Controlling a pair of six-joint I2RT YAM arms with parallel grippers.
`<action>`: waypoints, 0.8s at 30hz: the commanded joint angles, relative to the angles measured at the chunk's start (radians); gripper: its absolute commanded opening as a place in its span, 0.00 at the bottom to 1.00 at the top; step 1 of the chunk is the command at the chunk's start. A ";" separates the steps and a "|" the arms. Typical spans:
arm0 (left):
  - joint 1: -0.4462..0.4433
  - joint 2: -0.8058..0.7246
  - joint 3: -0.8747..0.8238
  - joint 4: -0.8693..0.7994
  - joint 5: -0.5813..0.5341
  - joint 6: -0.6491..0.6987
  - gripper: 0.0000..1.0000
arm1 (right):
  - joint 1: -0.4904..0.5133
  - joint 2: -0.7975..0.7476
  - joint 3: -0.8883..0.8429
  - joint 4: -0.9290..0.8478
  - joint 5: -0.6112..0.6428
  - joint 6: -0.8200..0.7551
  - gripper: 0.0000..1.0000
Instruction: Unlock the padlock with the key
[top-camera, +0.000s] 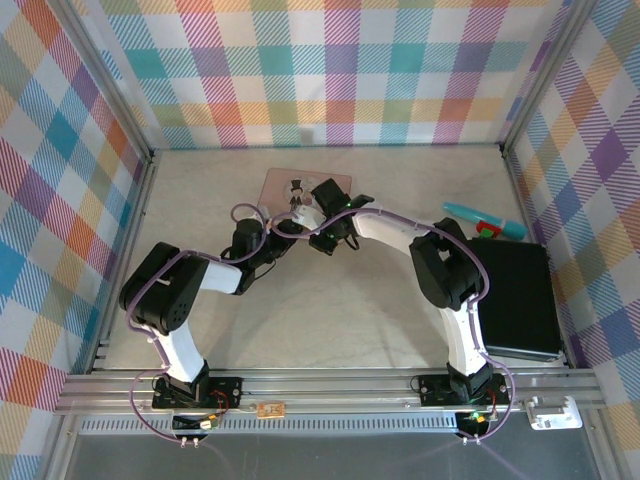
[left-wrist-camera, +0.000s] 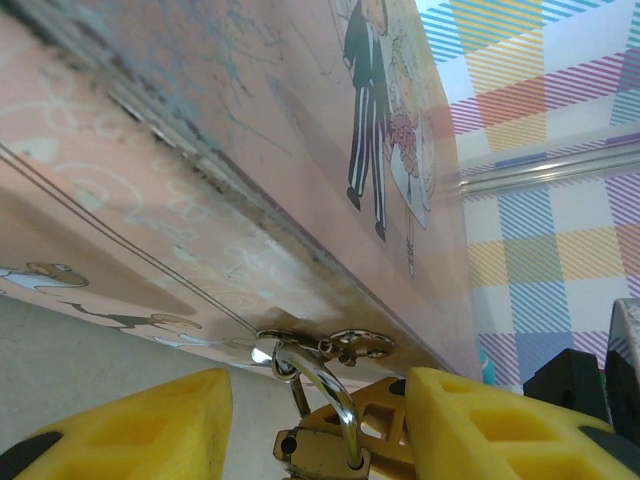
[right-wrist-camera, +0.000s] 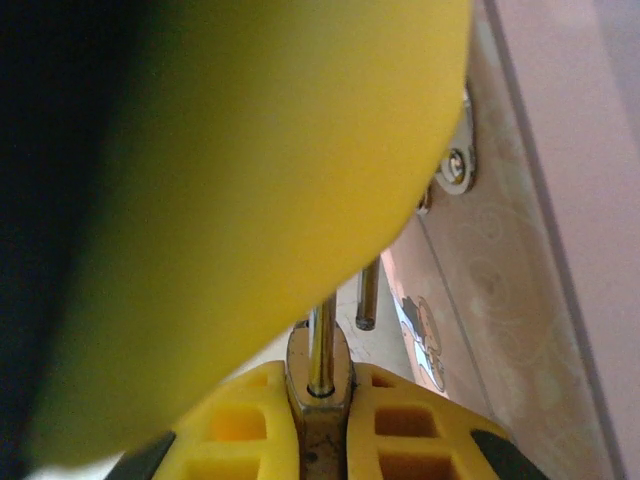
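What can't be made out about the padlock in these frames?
1. Left wrist: small brass padlock, its body and keyhole cut off by the bottom edge.
2. Right wrist: top of its thin silver shackle, behind a blurred yellow finger.
3. Top external: lock too small to pick out beside the pink rectangular tin.

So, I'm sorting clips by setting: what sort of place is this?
Probably a lab robot test cell: plaid cloth walls on an aluminium frame enclose a table, with the left arm and right arm bolted to a rail at its near edge.
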 joint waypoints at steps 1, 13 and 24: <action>-0.016 0.018 0.028 0.014 -0.013 -0.009 0.48 | -0.005 0.020 0.058 -0.013 -0.074 -0.012 0.00; -0.035 0.052 0.056 -0.009 -0.022 -0.015 0.10 | -0.017 0.047 0.084 -0.044 -0.187 0.052 0.00; -0.033 0.052 0.012 -0.008 -0.056 -0.022 0.00 | -0.034 -0.032 0.019 0.019 -0.211 0.213 0.33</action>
